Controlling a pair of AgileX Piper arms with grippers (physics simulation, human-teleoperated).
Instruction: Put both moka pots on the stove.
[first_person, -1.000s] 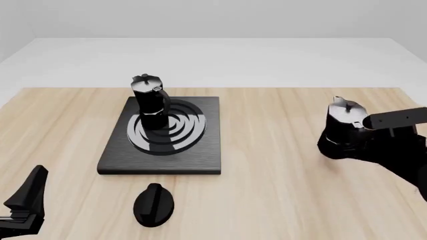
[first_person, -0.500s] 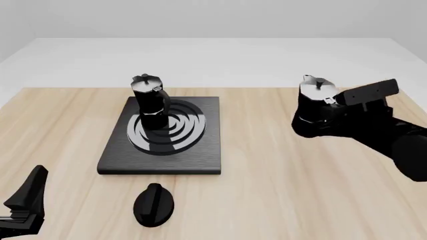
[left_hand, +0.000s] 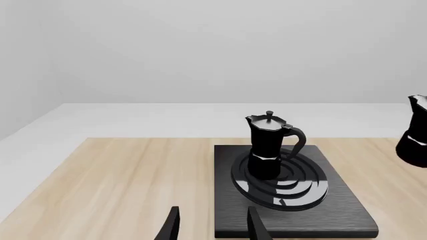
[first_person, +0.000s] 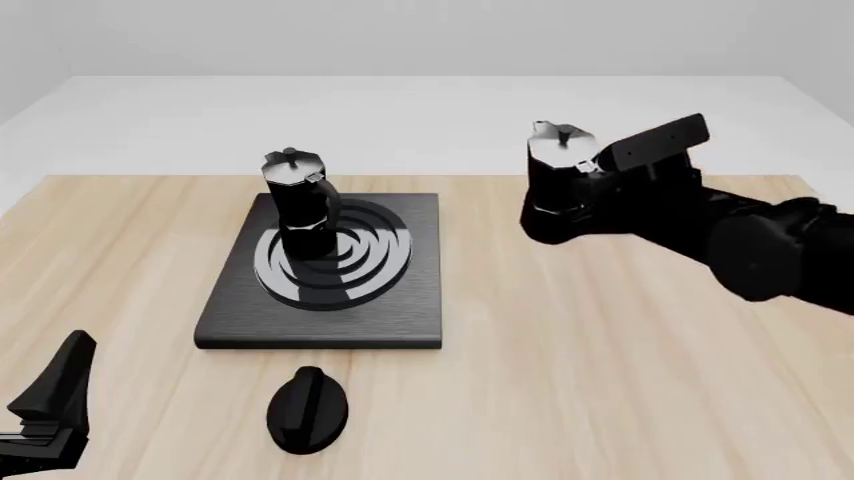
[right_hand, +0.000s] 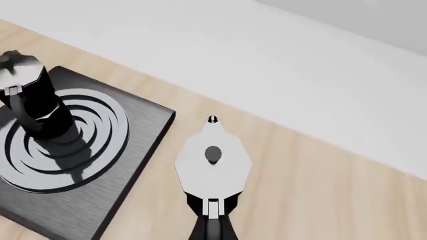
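- One moka pot (first_person: 298, 200) stood upright on the stove (first_person: 400, 300), on its rings.
- The right gripper (first_person: 587, 185) was clamped on the second pot (first_person: 558, 180), holding it in the air right of the stove.
- The left gripper (left_hand: 210, 227) was open, near the table's front left corner.

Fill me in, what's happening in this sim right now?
The right arm is putting a moka pot on a stove. One moka pot already stands upright on the stove's rings. The right hand has the second moka pot gripped and lifted off the table, to the stove's right, and has been carrying it leftward toward the stove over the last second. The left hand is open and parked at the near left corner, holding nothing. A black oval knob lies on the table in front of the stove.
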